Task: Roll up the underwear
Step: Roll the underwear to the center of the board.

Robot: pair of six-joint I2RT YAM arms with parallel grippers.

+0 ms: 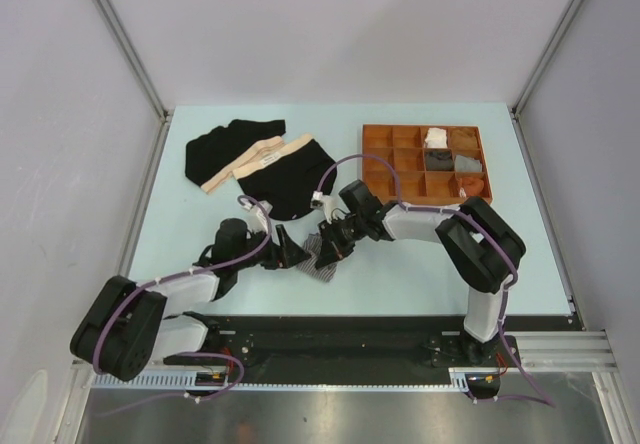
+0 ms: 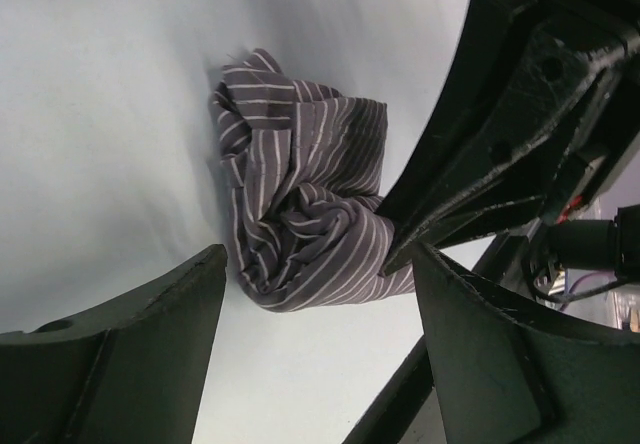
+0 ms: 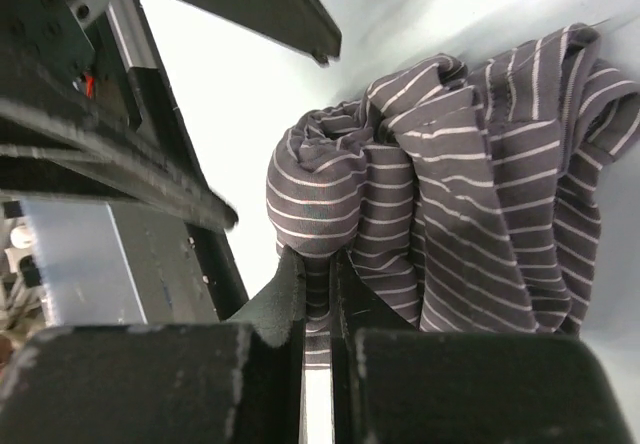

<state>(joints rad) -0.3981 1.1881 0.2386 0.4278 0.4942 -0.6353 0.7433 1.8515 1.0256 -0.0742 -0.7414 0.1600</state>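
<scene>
The grey pin-striped boxer short (image 1: pixel 326 256) (image 2: pixel 300 204) (image 3: pixel 470 194) lies bunched into a loose roll at the middle of the table. My right gripper (image 1: pixel 333 241) (image 3: pixel 318 264) is shut on a fold at the end of that roll, with striped cloth pinched between its fingers. My left gripper (image 1: pixel 289 254) (image 2: pixel 318 256) is open just left of the roll, its jaws wide apart and holding nothing. Two black briefs (image 1: pixel 228 150) (image 1: pixel 292 182) with beige waistbands lie flat and overlapping at the back left. In the left wrist view the right gripper's fingers (image 2: pixel 470 174) press on the cloth from the right.
A brown compartmented tray (image 1: pixel 365 156) sits at the back right, with small rolled items in white, grey, black and orange in some cells. Grey walls enclose the table on three sides. The arm bases stand on the black rail at the near edge.
</scene>
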